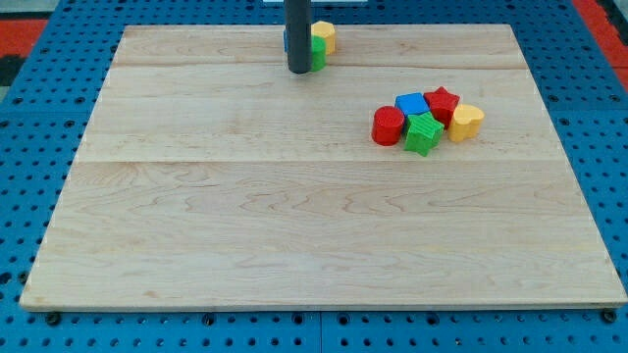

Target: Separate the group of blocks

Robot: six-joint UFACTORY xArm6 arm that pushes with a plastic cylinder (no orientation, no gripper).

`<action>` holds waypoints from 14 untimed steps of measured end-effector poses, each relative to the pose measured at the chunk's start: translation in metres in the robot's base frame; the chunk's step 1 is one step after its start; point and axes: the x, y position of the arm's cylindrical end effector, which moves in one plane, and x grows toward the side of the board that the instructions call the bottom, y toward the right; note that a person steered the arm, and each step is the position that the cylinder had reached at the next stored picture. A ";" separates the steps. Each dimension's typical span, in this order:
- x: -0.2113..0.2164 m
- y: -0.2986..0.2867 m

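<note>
While tool, bare dark rod with nothing to pinch, rests my tip (299, 71) at surface's top beside yellow block (325, 35) and green block (318, 51), five-block cluster lies well apart, toward view's lower right: red cylinder (388, 126) nearest.

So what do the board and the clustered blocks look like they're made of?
The board looks like pale wood with a matte finish: visible grain and plank seams. The red cylinder, blue cube, red star, green star and yellow heart look like solid-coloured plastic with a slight sheen, though painted wood is possible.
</note>
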 end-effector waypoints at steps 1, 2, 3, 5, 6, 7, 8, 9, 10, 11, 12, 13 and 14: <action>0.000 0.000; 0.000 0.000; 0.000 0.000; 0.010 0.058; 0.014 0.109; -0.042 0.122; -0.087 0.112; -0.088 0.057; -0.087 0.027; -0.087 0.026; -0.085 0.026; -0.054 0.026; -0.007 0.012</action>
